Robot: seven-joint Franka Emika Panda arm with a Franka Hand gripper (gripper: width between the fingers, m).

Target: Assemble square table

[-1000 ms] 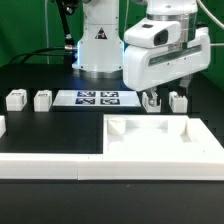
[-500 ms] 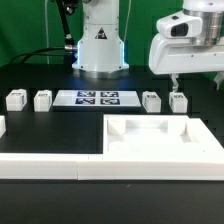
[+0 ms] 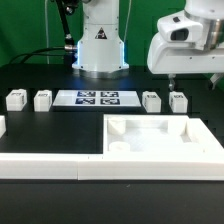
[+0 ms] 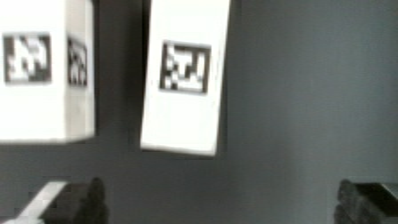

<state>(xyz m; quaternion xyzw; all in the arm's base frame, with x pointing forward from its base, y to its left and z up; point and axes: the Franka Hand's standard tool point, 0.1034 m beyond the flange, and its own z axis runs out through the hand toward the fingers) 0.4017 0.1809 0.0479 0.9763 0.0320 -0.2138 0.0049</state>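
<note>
Fingers (image 4: 68,200) spread, empty, hovering above leg (image 3: 178,101). Tabletop (image 3: 165,142) lies on counter (image 3: 60,130) just in front. Centre and square leg between fingers before descending; neighbour leg (image 3: 152,101) sits close, don't clip it.

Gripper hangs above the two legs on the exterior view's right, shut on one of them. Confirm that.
Wrong in one point: the gripper is open and holds nothing. The wrist view shows its fingertips wide apart, with both legs lying free on the black table below. The rest stands.
</note>
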